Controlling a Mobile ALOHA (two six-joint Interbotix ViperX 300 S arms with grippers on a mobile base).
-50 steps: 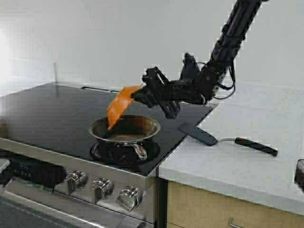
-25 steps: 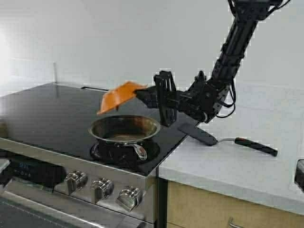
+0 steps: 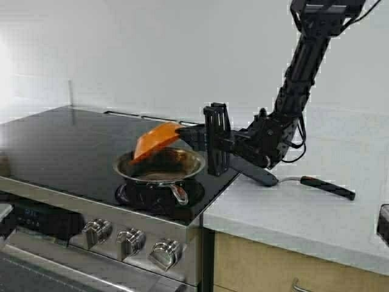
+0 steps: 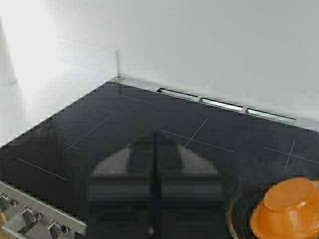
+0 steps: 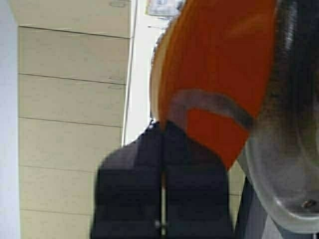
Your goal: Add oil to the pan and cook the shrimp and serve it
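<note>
Pan [image 3: 161, 165] upright; handle toward stove knobs [image 3: 130, 240]

Plain pale wall [image 3: 152, 48] behind, blank and evenly lit. Black glass cooktop [image 3: 67, 146] below it, thin grey burner lines on the surface, a row of narrow vent slots [image 4: 224, 105] along the back edge. Stainless steel front with three round knobs [image 3: 130, 241] and a small digital display [image 3: 33, 214] to their left. Pale stone-look countertop [image 3: 316, 213] to the right, light wood cabinet [image 3: 285, 271] beneath (a metal drawer pull just showing at the bottom). Strong white glare [image 3: 9, 67] from the far left, washing out that corner.
</note>
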